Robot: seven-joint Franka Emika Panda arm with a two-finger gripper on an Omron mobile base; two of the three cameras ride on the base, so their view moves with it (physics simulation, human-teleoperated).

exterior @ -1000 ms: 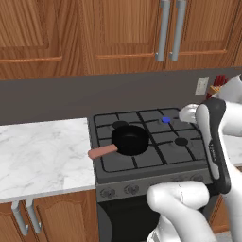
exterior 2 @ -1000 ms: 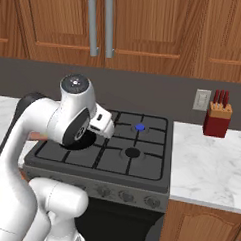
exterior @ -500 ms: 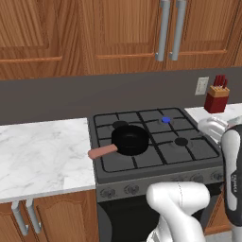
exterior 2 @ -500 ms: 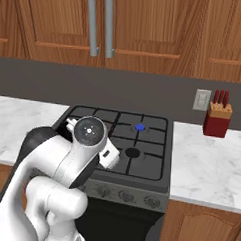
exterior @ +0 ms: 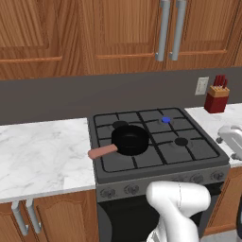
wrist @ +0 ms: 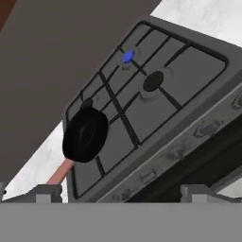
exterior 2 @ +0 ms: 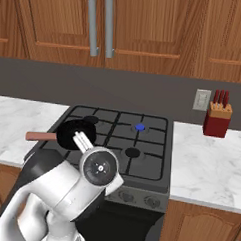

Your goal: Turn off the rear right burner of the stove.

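Though the rear right burner [exterior: 165, 120] glows blue at the back of the stove [exterior: 156, 142], behind the plain black front right disc, what has to be handled is a knob, not the burner. The small round grey knobs [exterior: 198, 178] sit in a row along the front panel, just under the grate edge. A knob like that should be rigid and light to turn, but small and smooth, so I'd judge it wants a pinch square across its rim; a glancing hold would likely slip. Which knob serves that burner I cannot tell from here.

From the hand view, the fingers [wrist: 45, 193] sit well apart, empty, high in front of the stove and tilted. The knob row lies beyond and below them, not touched; the blue burner [wrist: 127, 57] is well beyond. A black pan [exterior 2: 76, 132] with a reddish handle sits on the left grate, away from the knobs.
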